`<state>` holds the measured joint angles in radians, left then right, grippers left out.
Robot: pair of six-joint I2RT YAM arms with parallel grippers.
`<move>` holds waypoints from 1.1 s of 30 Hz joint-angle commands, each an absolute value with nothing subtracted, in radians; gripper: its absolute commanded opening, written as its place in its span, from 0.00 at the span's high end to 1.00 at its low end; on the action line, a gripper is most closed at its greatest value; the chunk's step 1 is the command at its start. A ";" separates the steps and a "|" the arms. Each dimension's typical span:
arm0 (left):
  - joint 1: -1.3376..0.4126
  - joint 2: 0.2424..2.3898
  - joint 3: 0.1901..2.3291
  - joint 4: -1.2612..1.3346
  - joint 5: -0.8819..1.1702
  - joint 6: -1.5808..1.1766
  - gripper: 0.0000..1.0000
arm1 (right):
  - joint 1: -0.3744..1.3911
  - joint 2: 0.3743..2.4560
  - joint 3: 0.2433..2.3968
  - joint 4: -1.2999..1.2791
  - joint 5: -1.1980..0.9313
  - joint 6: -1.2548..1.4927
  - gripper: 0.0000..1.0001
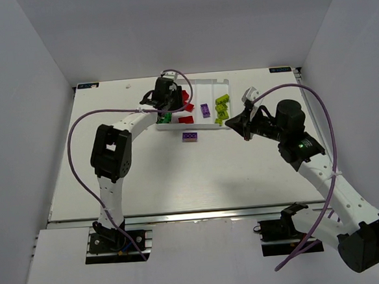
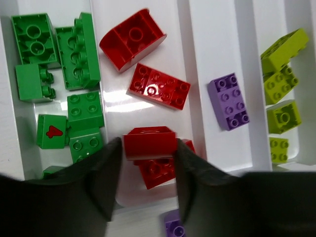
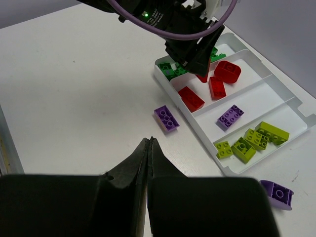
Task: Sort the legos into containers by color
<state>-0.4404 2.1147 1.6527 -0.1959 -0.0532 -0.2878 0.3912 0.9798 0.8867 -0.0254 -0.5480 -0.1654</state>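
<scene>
Left wrist view: my left gripper (image 2: pixel 148 148) is opening around a red brick (image 2: pixel 149 142), fingers (image 2: pixel 103 173) pointing down over the tray (image 2: pixel 197 59). The brick sits at the near end of the second compartment from the left, above another red one (image 2: pixel 157 170); whether the two touch I cannot tell. Two more red bricks (image 2: pixel 159 85) lie farther along the same compartment. Green bricks (image 2: pixel 74 54) crowd the left compartment, a purple brick (image 2: pixel 228 101) lies alone in the third, and yellow-green bricks (image 2: pixel 281 89) are grouped in the right one.

Seen from the top view, my left arm (image 1: pixel 112 150) rises from its base at near left, bends at the elbow and arcs right to the tray's left half, wrist turned down over the bricks. My right arm (image 1: pixel 329 184) reaches from near right, folds at a low elbow and stretches far and left, wrist level. My right gripper (image 1: pixel 235 122) is aimed left, just beside the tray's near right corner and above the table (image 1: pixel 147 184). In the right wrist view its fingers (image 3: pixel 136 158) are pressed flat together with nothing between them.

A loose purple brick (image 1: pixel 190 136) lies on the table just near of the tray. A second loose brick (image 3: pixel 276 192), also purple, lies on the table off the tray's right side.
</scene>
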 commanded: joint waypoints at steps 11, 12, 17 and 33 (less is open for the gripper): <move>-0.486 1.971 1.739 -0.337 -0.095 -0.216 0.24 | 0.380 1.057 0.896 0.003 -0.431 -0.311 0.91; -0.491 1.951 1.743 -0.363 -0.095 -0.194 0.25 | 0.376 1.068 0.903 0.002 -0.425 -0.317 0.87; -0.503 1.722 1.515 -0.303 -0.003 -0.169 0.62 | 0.316 1.141 0.966 -0.086 -0.387 -0.324 0.48; -0.503 1.238 1.051 -0.054 0.064 -0.179 0.49 | 0.270 1.557 1.106 -0.081 0.159 0.259 0.17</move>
<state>-0.5060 1.2964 1.0767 -0.1074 0.0841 -0.1959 0.2760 1.5379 1.0523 -0.1116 0.0025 0.0174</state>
